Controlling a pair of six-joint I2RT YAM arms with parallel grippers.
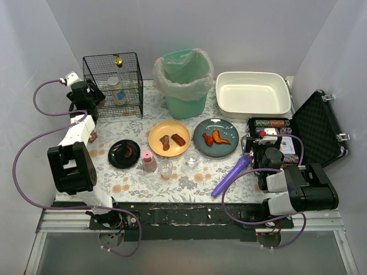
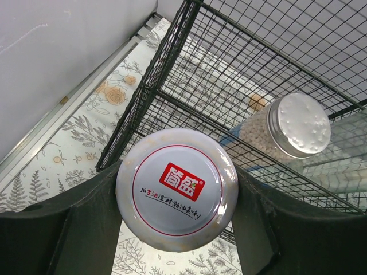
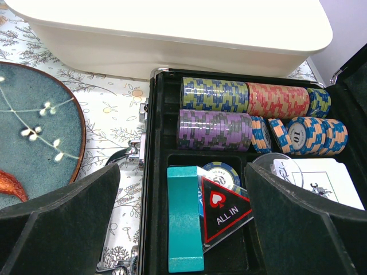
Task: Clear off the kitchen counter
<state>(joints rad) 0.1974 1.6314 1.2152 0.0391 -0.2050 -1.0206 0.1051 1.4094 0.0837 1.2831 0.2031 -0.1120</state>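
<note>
Nearest us, left wrist view: left gripper (image 2: pixel 176 197), clamped on a jar (image 2: pixel 176 189), one finger against each side of its white lid with the red label. We place the pair just beside a corner of the wire cage (image 2: pixel 241 74). Inside the cage is a caged jar (image 2: pixel 289 127) of pale grains with a silver lid.

Right gripper (image 3: pixel 180 229): released, jaws wide, nothing between them. It hangs over the open black case (image 3: pixel 155 172), above a teal block (image 3: pixel 184 220) and an "ALL IN" marker (image 3: pixel 225 211). Rows of chips (image 3: pixel 241 112) lie beyond these, with cards (image 3: pixel 324 182) to the right.

Counter (image 1: pixel 189 182): fern-and-flower cloth filling the middle of the top view, from the arm bases to the back wall. On it we count:
- cage, back left, with the left gripper at its left side
- green bin (image 1: pixel 184 80) with a bag liner, back centre
- white basin (image 1: pixel 252 94), back right
- black plate (image 1: pixel 124 153) with reddish pieces
- orange plate (image 1: pixel 169 137) with two brown pieces
- blue plate (image 1: pixel 215 137) with orange food
- pink-capped bottle (image 1: pixel 148 161)
- two glasses (image 1: pixel 166 167), near the bottle
- purple rod (image 1: pixel 232 175), lying slantwise near the right gripper
</note>
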